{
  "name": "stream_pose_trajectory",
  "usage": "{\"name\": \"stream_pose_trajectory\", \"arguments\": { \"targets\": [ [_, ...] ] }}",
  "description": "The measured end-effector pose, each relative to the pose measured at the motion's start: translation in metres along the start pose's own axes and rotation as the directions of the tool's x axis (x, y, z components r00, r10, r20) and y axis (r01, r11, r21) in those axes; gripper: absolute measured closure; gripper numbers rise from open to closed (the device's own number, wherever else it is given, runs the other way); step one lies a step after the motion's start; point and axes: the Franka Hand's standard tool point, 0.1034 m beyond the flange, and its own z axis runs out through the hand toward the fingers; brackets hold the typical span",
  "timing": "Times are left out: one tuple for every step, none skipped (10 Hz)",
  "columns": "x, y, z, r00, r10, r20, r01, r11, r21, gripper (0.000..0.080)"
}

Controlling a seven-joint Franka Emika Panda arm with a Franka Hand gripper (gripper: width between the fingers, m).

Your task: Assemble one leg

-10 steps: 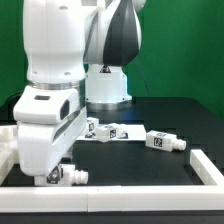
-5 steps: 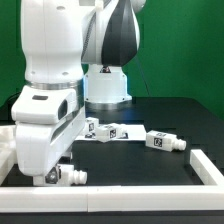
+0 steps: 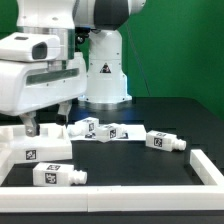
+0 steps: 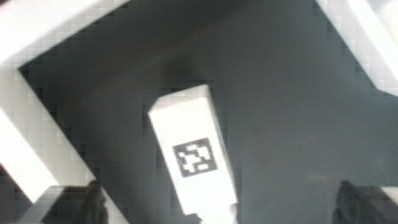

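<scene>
A leg lies on its side on the black table near the front left, tag facing up. In the wrist view the same leg lies lengthwise below the hand, with its tag showing. My gripper hangs well above it, open and empty. In the wrist view the gripper has its two dark fingertips far apart on either side of the leg's end, not touching it. Three more legs lie further back: two side by side and one to the exterior view's right.
A large flat white part with tags lies at the exterior view's left, behind the near leg. A white rail runs along the front and a white block stands at the right. The robot base stands behind.
The hand was down at the near leg by the front rail. It has risen well clear, and the leg stays lying on the table.
</scene>
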Motion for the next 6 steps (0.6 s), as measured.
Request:
{"name": "stream_pose_trajectory", "arguments": {
  "targets": [
    [-0.002,0.001,0.001,1.000,-0.002,0.001,0.002,1.000,0.001,0.0151],
    [-0.002,0.001,0.001,1.000,-0.002,0.001,0.002,1.000,0.001,0.0151],
    [-0.002,0.000,0.002,1.000,-0.002,0.002,0.002,1.000,0.002,0.0150],
    [-0.002,0.000,0.002,1.000,-0.002,0.002,0.002,1.000,0.002,0.0150],
    [-0.007,0.003,-0.001,1.000,0.017,-0.006,-0.017,1.000,-0.005,0.0150],
    [-0.032,0.008,-0.011,0.996,0.089,-0.020,-0.090,0.995,-0.032,0.0150]
  ]
}}
